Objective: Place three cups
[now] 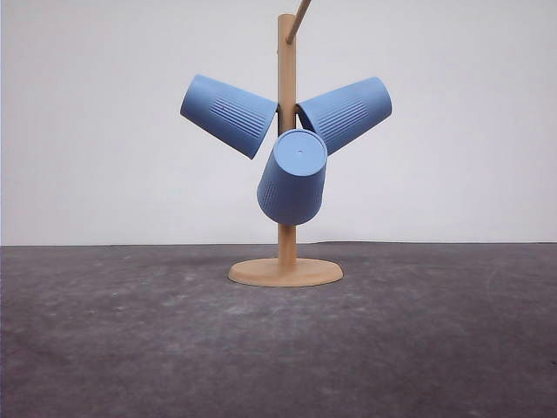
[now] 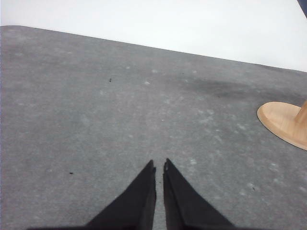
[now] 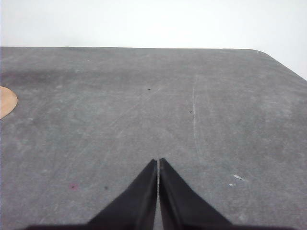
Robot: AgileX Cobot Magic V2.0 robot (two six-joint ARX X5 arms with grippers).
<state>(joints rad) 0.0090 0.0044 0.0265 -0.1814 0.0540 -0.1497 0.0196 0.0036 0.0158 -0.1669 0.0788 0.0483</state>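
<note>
Three light-blue ribbed cups hang upside down on the pegs of a wooden rack in the front view: one cup (image 1: 229, 114) tilts out to the left, one cup (image 1: 345, 112) tilts out to the right, and one cup (image 1: 293, 177) points toward the camera, base first. My left gripper (image 2: 159, 165) is shut over bare grey table, holding nothing, left of the rack's base (image 2: 284, 123). Also shut and empty, my right gripper (image 3: 158, 161) hovers over the table on the other side of the rack's base (image 3: 6, 101).
The wooden rack (image 1: 286, 148) stands on a round base (image 1: 285, 273) at the middle of the dark grey table (image 1: 130, 340). A bare peg (image 1: 298, 21) sticks out near the top of the post. A white wall stands behind the table.
</note>
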